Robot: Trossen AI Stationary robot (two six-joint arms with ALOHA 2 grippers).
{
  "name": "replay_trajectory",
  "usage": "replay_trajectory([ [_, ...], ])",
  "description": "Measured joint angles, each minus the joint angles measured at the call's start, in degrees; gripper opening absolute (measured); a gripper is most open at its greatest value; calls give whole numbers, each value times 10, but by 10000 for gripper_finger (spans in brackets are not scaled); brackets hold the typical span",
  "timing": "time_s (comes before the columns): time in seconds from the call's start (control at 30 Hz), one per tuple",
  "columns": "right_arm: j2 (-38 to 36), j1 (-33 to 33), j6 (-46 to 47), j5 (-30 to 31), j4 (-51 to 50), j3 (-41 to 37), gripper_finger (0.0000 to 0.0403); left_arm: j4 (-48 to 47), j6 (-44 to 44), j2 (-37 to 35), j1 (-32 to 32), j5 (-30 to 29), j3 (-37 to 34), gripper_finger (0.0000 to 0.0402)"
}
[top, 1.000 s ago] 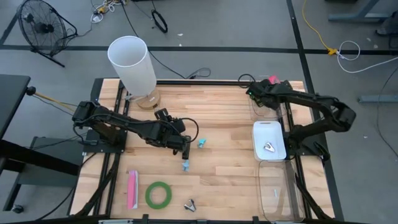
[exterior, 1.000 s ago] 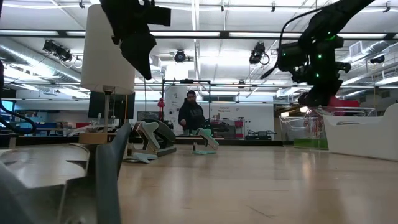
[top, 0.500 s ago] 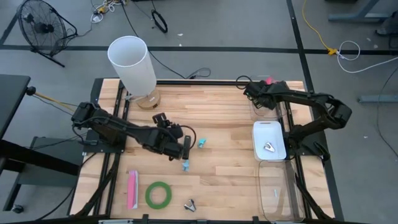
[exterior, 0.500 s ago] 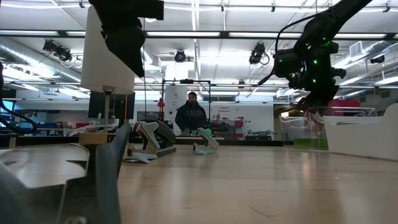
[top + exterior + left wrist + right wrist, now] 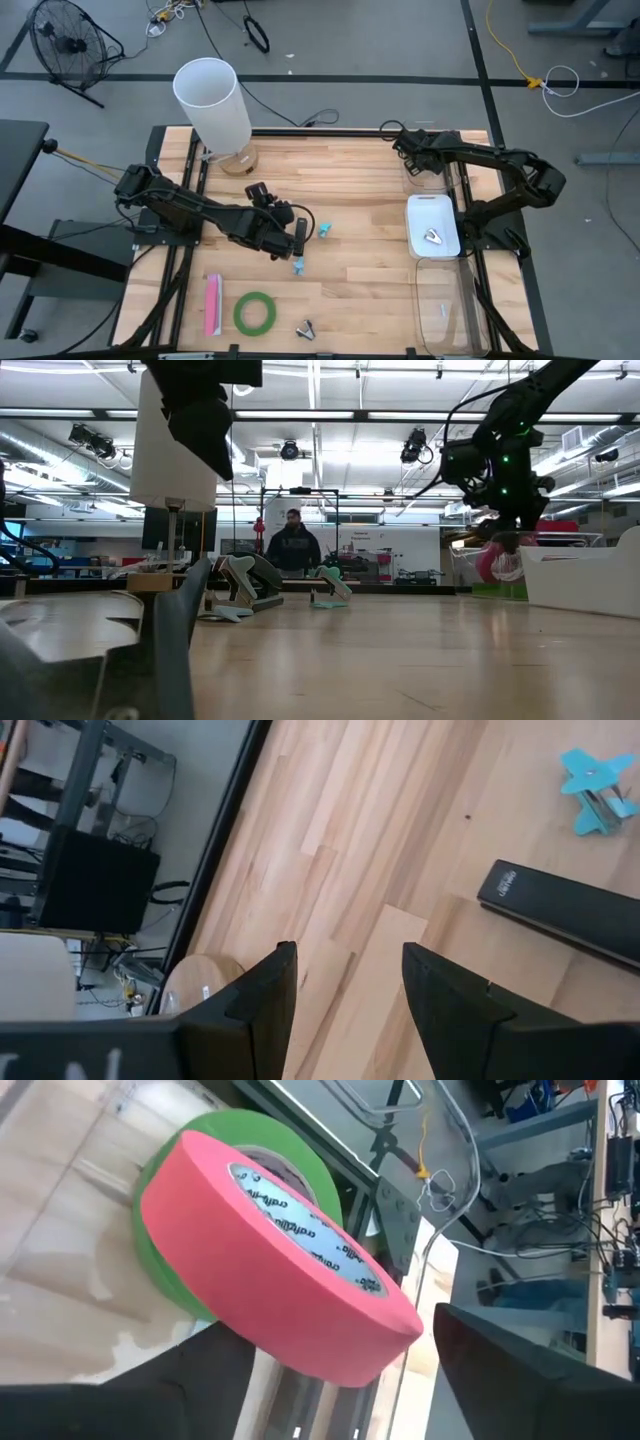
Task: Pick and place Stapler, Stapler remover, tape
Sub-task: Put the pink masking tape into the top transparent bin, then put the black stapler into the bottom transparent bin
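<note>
My right gripper (image 5: pixel 405 146) hangs open over the clear bin (image 5: pixel 428 178) at the far right. The red-pink tape (image 5: pixel 280 1250) is free of its fingers and sits tilted on a green tape (image 5: pixel 300 1155) in that bin; it shows as a pink blur (image 5: pixel 497 560) below the gripper (image 5: pixel 512 520). My left gripper (image 5: pixel 298 238) hovers open mid-table, above a black stapler (image 5: pixel 560 905) and a cyan staple remover (image 5: pixel 595 790). Another green tape (image 5: pixel 255 312) lies flat near the front edge.
A pink stapler (image 5: pixel 212 305) and a metal staple remover (image 5: pixel 305 329) lie by the front edge. A second cyan piece (image 5: pixel 298 266) lies near my left gripper. A white tray (image 5: pixel 433 215) holds a metal remover (image 5: pixel 433 237). A white cylinder (image 5: pixel 212 100) stands at the far left.
My right gripper has opened and let go of the red-pink tape, which has dropped below it into the clear bin onto the green roll. My left gripper has drifted slightly toward the table's left.
</note>
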Motion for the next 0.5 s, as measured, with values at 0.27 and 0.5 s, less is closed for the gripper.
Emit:
replay_trajectory([
  [0.27, -1, 7, 0, -27, -15, 13, 291, 0, 0, 0, 0, -7, 0, 186],
  [0.5, -28, 47, 15, -31, -92, 74, 245, 0, 0, 0, 1, -13, 0, 186],
])
